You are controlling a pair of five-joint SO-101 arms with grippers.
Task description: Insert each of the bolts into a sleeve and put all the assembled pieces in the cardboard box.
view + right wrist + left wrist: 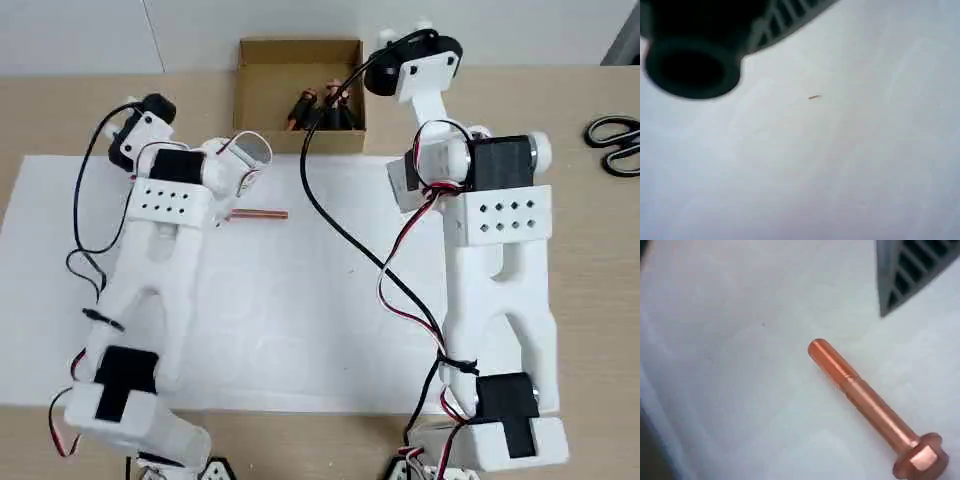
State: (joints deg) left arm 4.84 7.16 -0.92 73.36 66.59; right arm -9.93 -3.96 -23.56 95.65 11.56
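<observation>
Nearby, one copper bolt (867, 402) lies on the white sheet (300, 320).

Copper bolt (258, 214) lies on the white sheet (300, 320), just beside the left arm (170, 205). Assembled pieces (318, 105) sit inside the cardboard box (300, 45).

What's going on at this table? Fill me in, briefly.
Two robot arms are fitting bolts into sleeves. The left arm hangs near a copper bolt lying loose on the white sheet. The right arm holds a black sleeve over the sheet. A few finished pieces already lie in the cardboard box.
</observation>
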